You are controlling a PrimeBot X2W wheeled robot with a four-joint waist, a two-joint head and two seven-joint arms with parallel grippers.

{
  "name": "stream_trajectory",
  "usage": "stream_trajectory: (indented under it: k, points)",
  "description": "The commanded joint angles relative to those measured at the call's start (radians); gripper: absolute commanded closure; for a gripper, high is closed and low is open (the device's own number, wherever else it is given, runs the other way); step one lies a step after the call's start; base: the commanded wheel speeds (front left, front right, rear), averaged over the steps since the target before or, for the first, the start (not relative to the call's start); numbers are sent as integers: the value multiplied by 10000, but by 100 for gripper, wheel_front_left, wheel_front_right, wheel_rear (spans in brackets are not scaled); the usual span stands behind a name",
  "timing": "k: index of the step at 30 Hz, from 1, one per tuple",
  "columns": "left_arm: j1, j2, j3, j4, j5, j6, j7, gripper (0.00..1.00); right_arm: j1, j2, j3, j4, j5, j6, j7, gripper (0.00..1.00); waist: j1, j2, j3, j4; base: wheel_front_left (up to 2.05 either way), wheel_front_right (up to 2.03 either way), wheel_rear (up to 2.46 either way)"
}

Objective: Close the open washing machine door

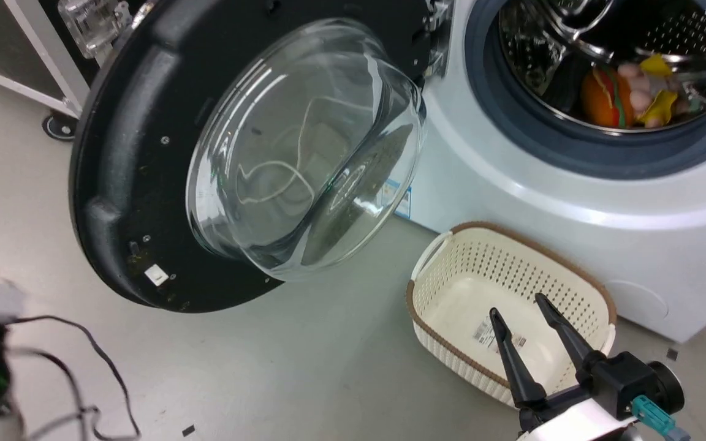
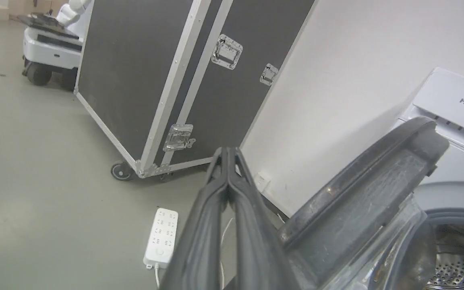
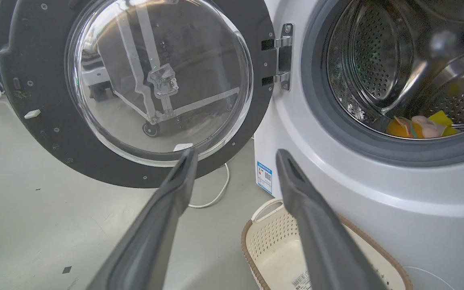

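Observation:
The washing machine door [image 1: 126, 153] stands wide open to the left of the white washing machine [image 1: 573, 202], its black rim and bulging glass bowl [image 1: 304, 147] facing me. A metal hinge [image 3: 282, 56] joins it to the front. My right gripper [image 1: 517, 306] is open and holds nothing, low over the basket and pointing toward door [image 3: 34, 100] and machine [image 3: 336, 193]. My left gripper [image 2: 228, 151] is shut on nothing and sits just left of the door's outer edge [image 2: 361, 197]; I cannot tell whether it touches.
A cream perforated basket [image 1: 512, 306] stands on the floor against the washer's front. Colourful items [image 1: 629, 92] lie in the steel drum. Behind the door are a dark wheeled flight case [image 2: 167, 80], a white power strip [image 2: 161, 237] and another robot [image 2: 54, 40].

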Motion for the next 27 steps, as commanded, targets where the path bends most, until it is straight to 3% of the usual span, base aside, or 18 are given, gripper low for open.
stream_trajectory:
  k: [1, 6, 12, 17, 27]
  points:
    - [-551, 251, 335, 617, -817, 63, 661, 100, 46, 14, 31, -14, -31, 7, -134, 0, -1, 0, 155, -29, 0, 0, 0]
    - [-1876, 721, 1063, 2468, -3101, 430, 2775, 100, -82, 16, 152, 45, -77, 7, -239, 0, -1, 0, 376, -86, 0, 0, 0]
    - [-2972, 547, 1478, 3655, -5610, 1080, 5415, 100, -243, 19, 300, 130, -124, 8, -364, 0, -1, 0, 577, -81, 0, 0, 0]
    - [-3043, 480, 1465, 3814, -6838, 891, 7027, 100, -295, 20, 330, 246, -139, 8, -460, 0, -1, 0, 624, -80, 0, 0, 0]
    - [-1851, -1, 1034, 2979, -7702, 549, 8926, 100, -130, 20, 22, 364, -101, 8, -460, 0, -1, 0, 213, -221, 0, 0, 0]
